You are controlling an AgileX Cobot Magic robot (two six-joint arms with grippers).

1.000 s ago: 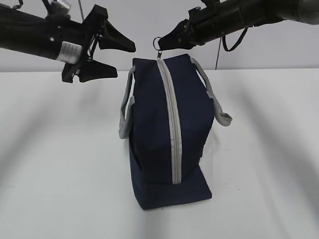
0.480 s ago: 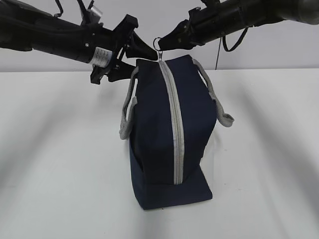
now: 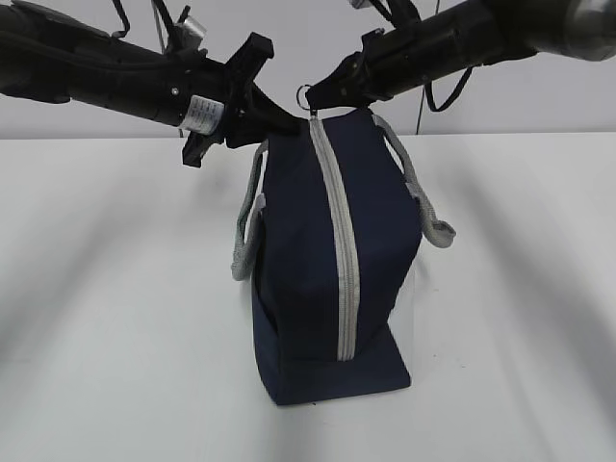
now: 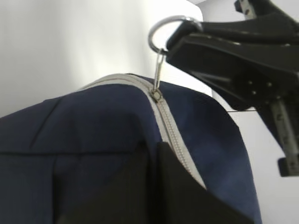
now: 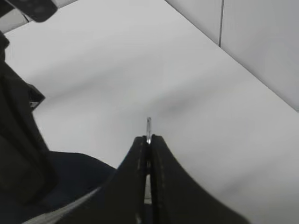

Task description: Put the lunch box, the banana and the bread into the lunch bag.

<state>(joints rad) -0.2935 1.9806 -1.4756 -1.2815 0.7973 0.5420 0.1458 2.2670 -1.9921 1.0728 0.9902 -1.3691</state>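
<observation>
Upright boxy navy fabric lunch bag [image 3: 318,260], right gripper [image 3: 322,93] pinching metal ring [image 4: 164,31], left gripper [image 3: 279,122] clamping bag's top.

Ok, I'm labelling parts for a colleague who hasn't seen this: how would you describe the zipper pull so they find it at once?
Start at the navy lunch bag standing in the middle of the white table. Follow its grey zipper strip up to the top edge. There, a small metal ring sticks up, pinched in the jaws of the right gripper; it is the only shiny metal part on the bag.

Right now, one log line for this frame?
stage: bag being zipped shut | left gripper: shut on lunch bag top fabric by zipper | right gripper: shut on ring pull | lunch box, banana, bread: not in view
</observation>
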